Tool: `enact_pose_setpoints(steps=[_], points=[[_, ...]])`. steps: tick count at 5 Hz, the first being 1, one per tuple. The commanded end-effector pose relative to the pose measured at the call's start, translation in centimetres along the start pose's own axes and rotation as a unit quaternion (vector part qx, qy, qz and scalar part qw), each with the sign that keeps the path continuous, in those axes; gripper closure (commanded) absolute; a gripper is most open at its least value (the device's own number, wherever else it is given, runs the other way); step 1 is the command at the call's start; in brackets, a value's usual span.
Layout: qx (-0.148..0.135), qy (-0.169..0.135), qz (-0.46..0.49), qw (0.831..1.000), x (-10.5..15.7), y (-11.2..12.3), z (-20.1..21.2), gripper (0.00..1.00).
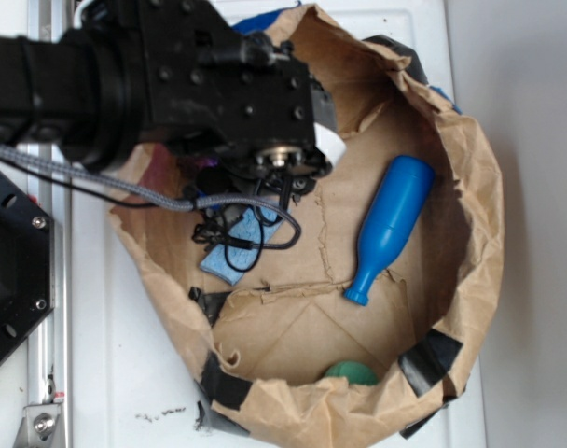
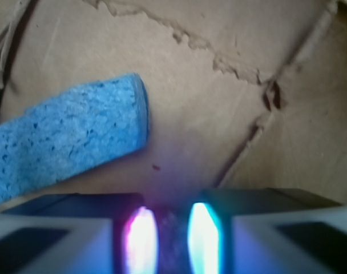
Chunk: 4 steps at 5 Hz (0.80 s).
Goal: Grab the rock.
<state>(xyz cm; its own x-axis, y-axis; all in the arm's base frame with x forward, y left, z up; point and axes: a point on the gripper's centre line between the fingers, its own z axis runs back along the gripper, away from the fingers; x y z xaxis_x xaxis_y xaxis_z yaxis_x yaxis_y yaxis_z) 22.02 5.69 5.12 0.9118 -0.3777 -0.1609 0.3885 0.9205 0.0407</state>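
Wrist view, we saw the fingers (image 2: 171, 240) opening around the rock (image 2: 172, 242) — a dark mottled lump between them, blue sponge (image 2: 65, 151) to their left, brown paper bag (image 1: 470, 187), blue bottle (image 1: 388, 227).

I see a light blue, dark-speckled sponge (image 2: 65, 134) on the tan cardboard floor (image 2: 219, 114). A solid bright blue bottle (image 1: 388, 227) lies inside the brown paper wall (image 1: 470, 215), patched with black tape (image 1: 431, 362). My black arm (image 1: 172, 75) glows pink and cyan at the fingers (image 2: 142, 240).
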Motion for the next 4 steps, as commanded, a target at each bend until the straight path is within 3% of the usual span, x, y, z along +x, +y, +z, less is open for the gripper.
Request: enact_pose_setpoints(steps=[1, 3, 4], points=[[0.007, 0.013, 0.003, 1.0, -1.5, 0.9, 1.1, 0.0], [0.013, 0.04, -0.001, 0.999, -2.0, 0.6, -0.5, 0.0], [-0.006, 0.039, -0.008, 0.999, -2.1, -0.3, -0.9, 0.0]])
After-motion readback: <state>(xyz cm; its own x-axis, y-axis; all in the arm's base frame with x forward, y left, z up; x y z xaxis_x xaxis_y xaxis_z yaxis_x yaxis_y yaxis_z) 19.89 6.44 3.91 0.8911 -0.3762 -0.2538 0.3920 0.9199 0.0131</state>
